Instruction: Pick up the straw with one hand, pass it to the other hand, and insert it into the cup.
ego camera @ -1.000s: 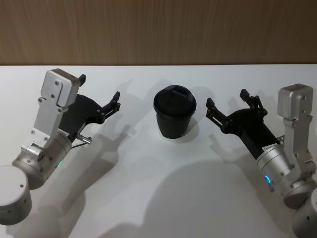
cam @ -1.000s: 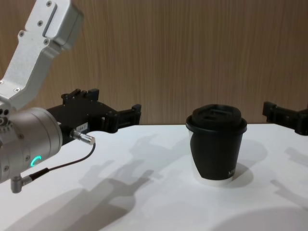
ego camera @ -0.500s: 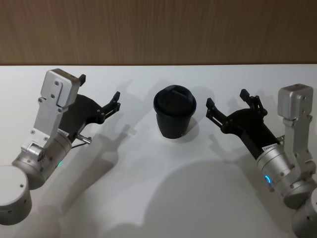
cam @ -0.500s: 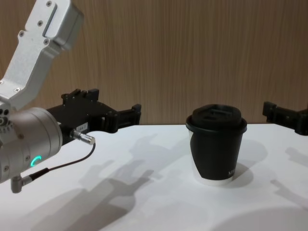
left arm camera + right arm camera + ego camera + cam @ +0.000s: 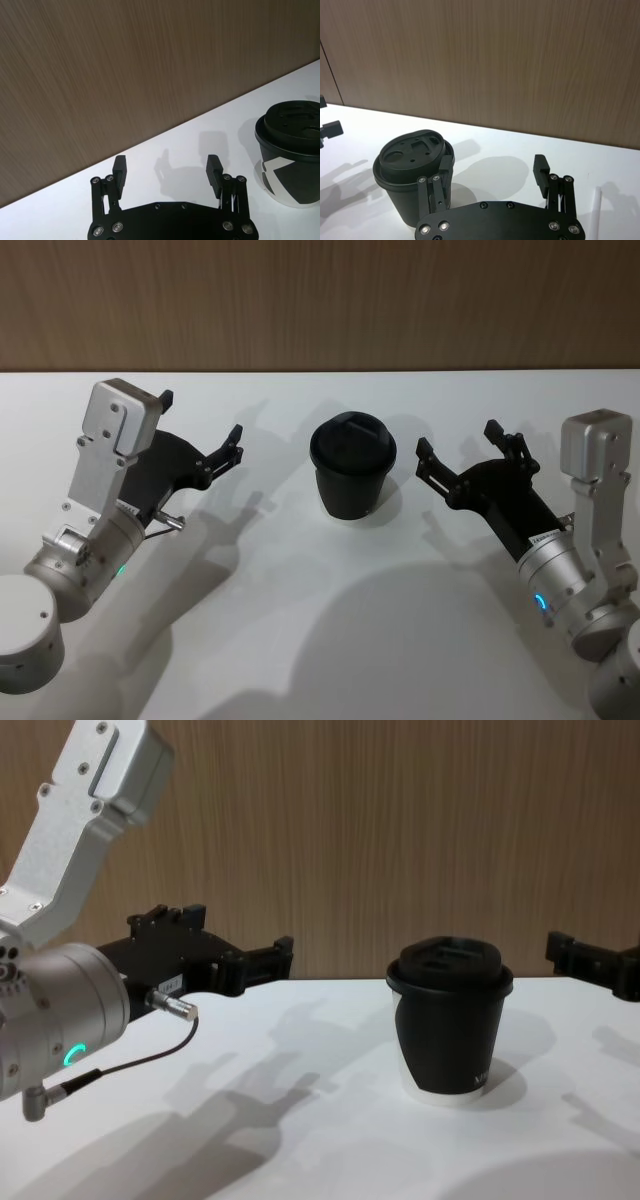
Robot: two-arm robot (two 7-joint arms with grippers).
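The black lidded cup (image 5: 352,468) stands upright in the middle of the white table (image 5: 330,640); it also shows in the chest view as the cup (image 5: 450,1020). Left of it, my left gripper (image 5: 202,416) hovers open with nothing between its fingers, as the left wrist view confirms for the gripper (image 5: 167,165), with the cup (image 5: 292,150) off to one side. My right gripper (image 5: 457,438) hovers open and empty to the right of the cup. In the right wrist view a white straw (image 5: 595,212) lies on the table just outside the open right gripper (image 5: 494,165), away from the cup (image 5: 412,172).
A wood-panelled wall (image 5: 320,300) rises behind the table's far edge. A thin dark cable (image 5: 130,1065) loops from the left wrist.
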